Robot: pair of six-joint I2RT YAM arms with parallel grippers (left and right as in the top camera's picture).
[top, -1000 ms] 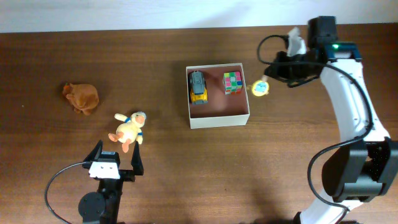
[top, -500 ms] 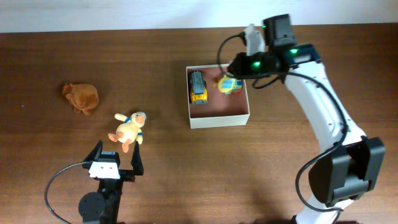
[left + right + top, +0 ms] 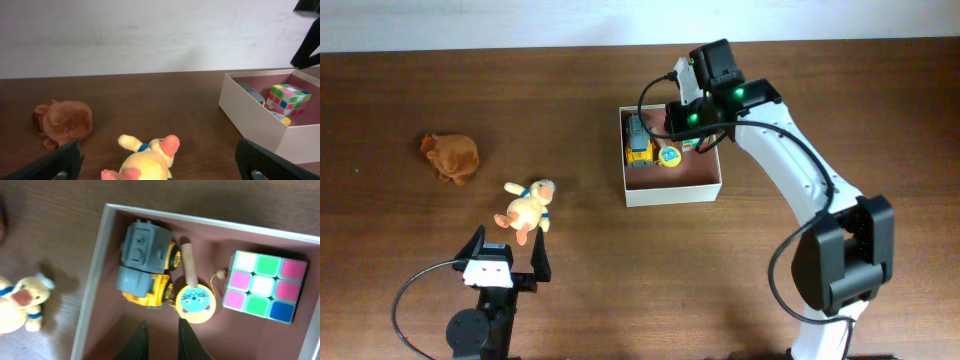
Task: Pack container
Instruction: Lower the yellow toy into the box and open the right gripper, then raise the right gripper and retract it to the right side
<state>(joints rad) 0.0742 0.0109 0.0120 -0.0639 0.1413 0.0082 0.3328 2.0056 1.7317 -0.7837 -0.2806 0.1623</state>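
On the brown worktop [image 3: 620, 290], the largest change is the right arm [image 3: 790, 165]. 1 second ago it stood off to the right of the container [image 3: 672, 194]; now it reaches across the box from the far right corner, and its wrist hangs over the reddish-brown inside. The container itself has not shifted and sits in the middle of the worktop's far half.

The right gripper [image 3: 162, 325] points down into the box, its jaws almost closed with only a thin gap, and nothing shows between them. The left gripper [image 3: 507, 252] rests at the near edge as before, jaws spread wide and empty.

The yellow duck plush [image 3: 526, 208] just beyond it and the brown plush [image 3: 450, 156] farther left lie where they were, well apart from the box.

Inside the container, the grey-and-yellow toy truck [image 3: 142, 262] on the left and the colour cube [image 3: 262, 287] on the right keep their places. The small yellow rattle drum [image 3: 196, 302], which 1 second ago hung outside the right wall, is now between those 2 toys, just beside the truck, its wooden handle pointing away from the jaws. I cannot tell whether it rests on the floor of the box.
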